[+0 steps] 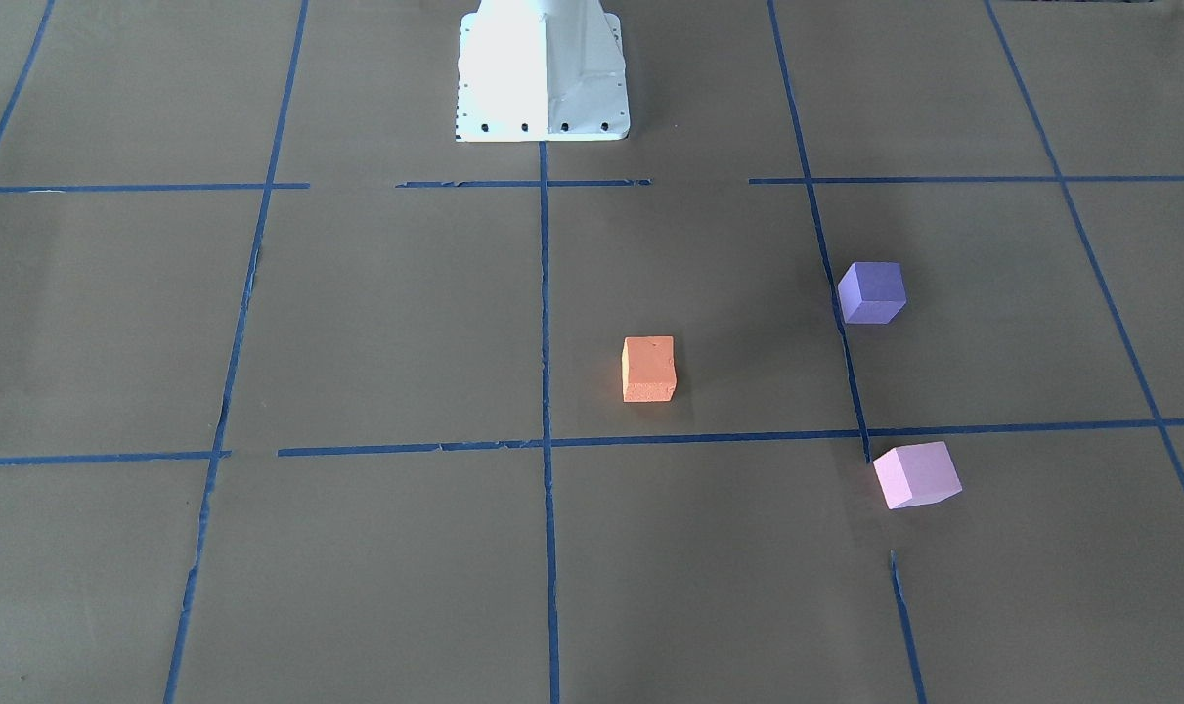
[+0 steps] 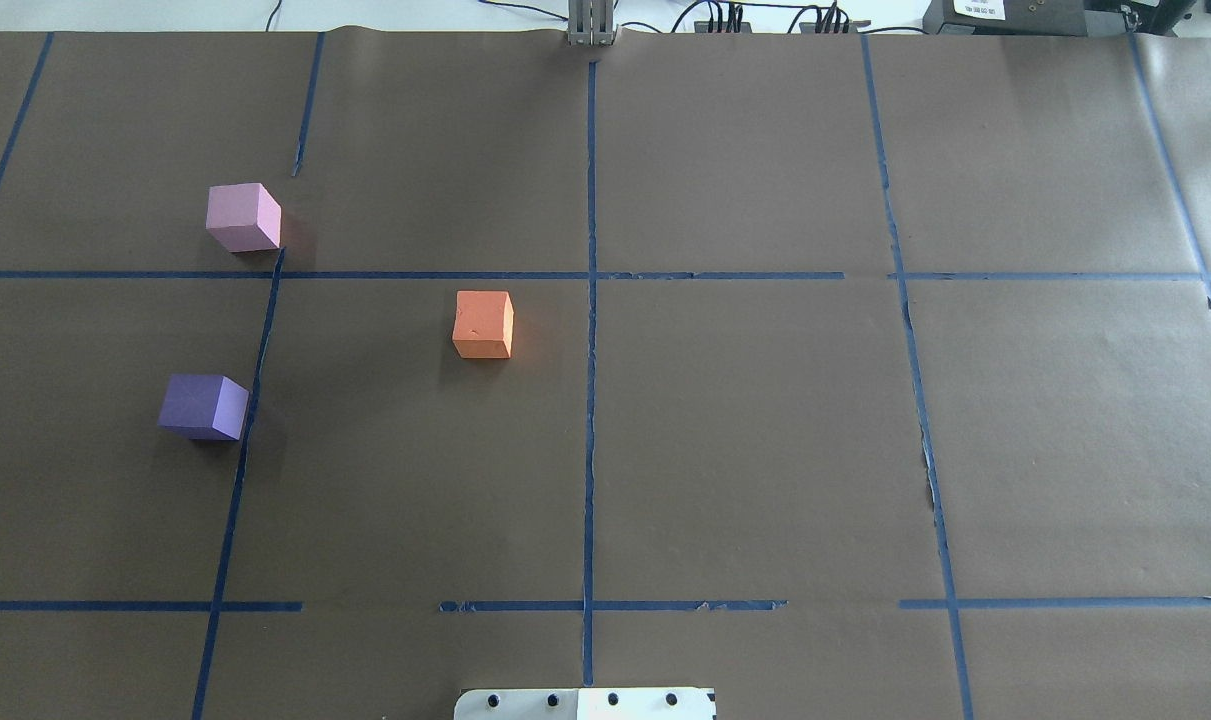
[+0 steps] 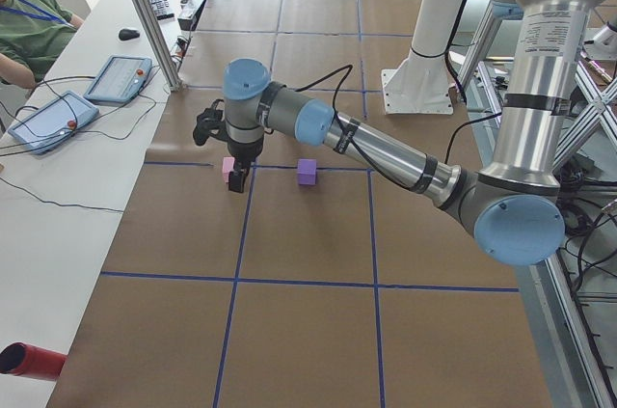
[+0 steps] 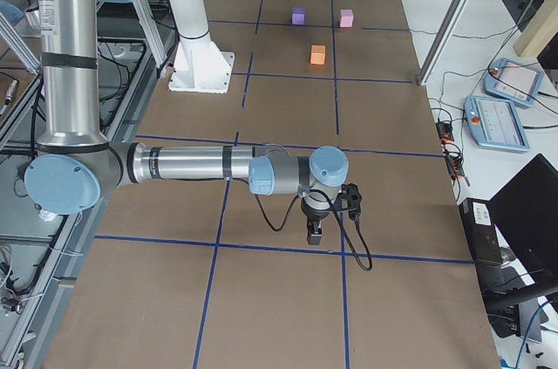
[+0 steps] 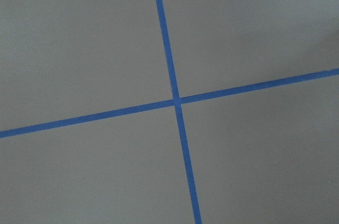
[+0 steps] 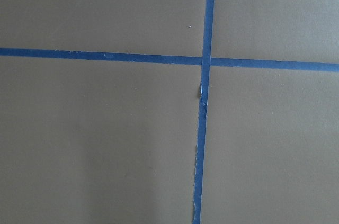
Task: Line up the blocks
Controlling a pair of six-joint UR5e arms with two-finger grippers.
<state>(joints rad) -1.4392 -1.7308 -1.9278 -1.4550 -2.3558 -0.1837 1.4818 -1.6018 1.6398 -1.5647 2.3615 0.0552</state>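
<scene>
Three foam cubes lie apart on the brown paper. The orange block (image 1: pixel 648 369) (image 2: pixel 483 324) (image 4: pixel 317 55) is nearest the middle. The dark purple block (image 1: pixel 872 291) (image 2: pixel 203 406) (image 3: pixel 307 172) and the light pink block (image 1: pixel 916 474) (image 2: pixel 243 217) (image 3: pixel 227 169) lie on my left side. My left gripper (image 3: pixel 236 181) hangs over the table's left end and shows only in the exterior left view. My right gripper (image 4: pixel 316 231) hangs over the right end, far from the blocks. I cannot tell whether either is open or shut. Both wrist views show only paper and tape.
Blue tape lines (image 2: pixel 590 330) divide the paper into a grid. The white robot base (image 1: pixel 543 78) (image 2: pixel 585 703) stands at the table's robot-side edge. A side bench holds control tablets (image 3: pixel 120 78) (image 4: pixel 495 120), and an operator (image 3: pixel 29 17) sits beside it. Aluminium posts (image 3: pixel 149 13) stand at the bench edge.
</scene>
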